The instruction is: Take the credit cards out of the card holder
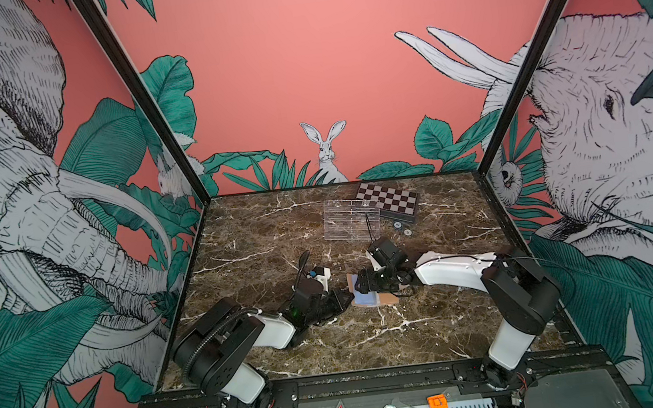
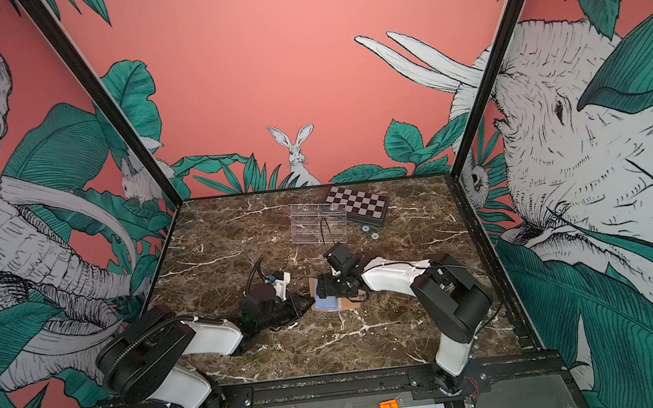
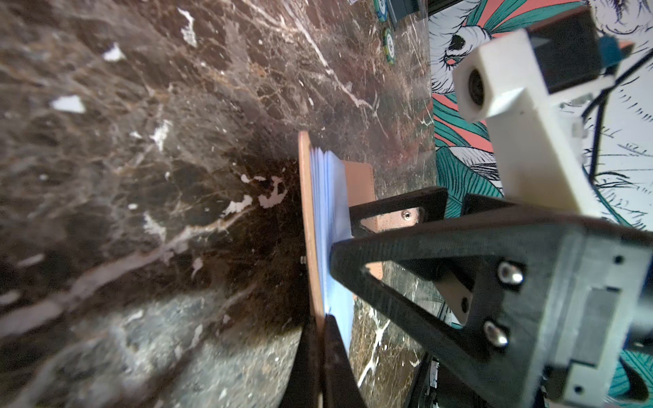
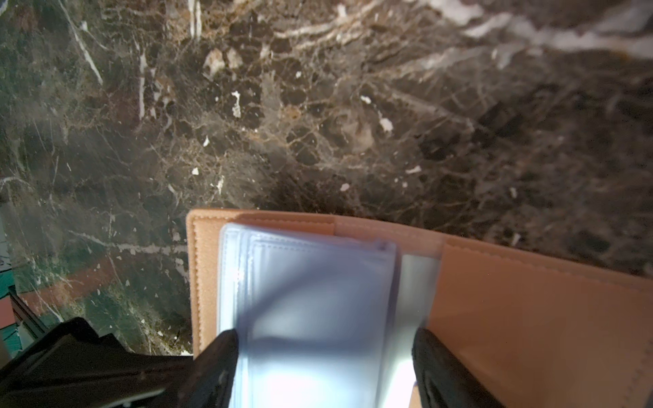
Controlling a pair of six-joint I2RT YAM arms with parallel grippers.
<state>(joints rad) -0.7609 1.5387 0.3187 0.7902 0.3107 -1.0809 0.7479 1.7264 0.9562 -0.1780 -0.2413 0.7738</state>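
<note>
The tan card holder (image 1: pixel 388 299) (image 2: pixel 352 303) lies open on the marble table, its pale bluish sleeves (image 1: pixel 365 300) fanned upward. My left gripper (image 1: pixel 347 295) (image 3: pixel 319 326) is shut on the left edge of the holder's tan cover (image 3: pixel 311 219). My right gripper (image 1: pixel 364 286) (image 4: pixel 325 335) hangs over the sleeves (image 4: pixel 318 282), open, with one finger on each side of the sleeve stack. In the left wrist view the right fingers (image 3: pixel 388 208) reach over the tan flap (image 3: pixel 360 183). No credit cards show; any in the sleeves are hidden.
A clear acrylic tray (image 1: pixel 349 219) and a checkered box (image 1: pixel 389 202) stand at the back of the table. Two poker chips (image 1: pixel 402 228) lie just in front of the box. Illustrated walls close off the left, right and back sides.
</note>
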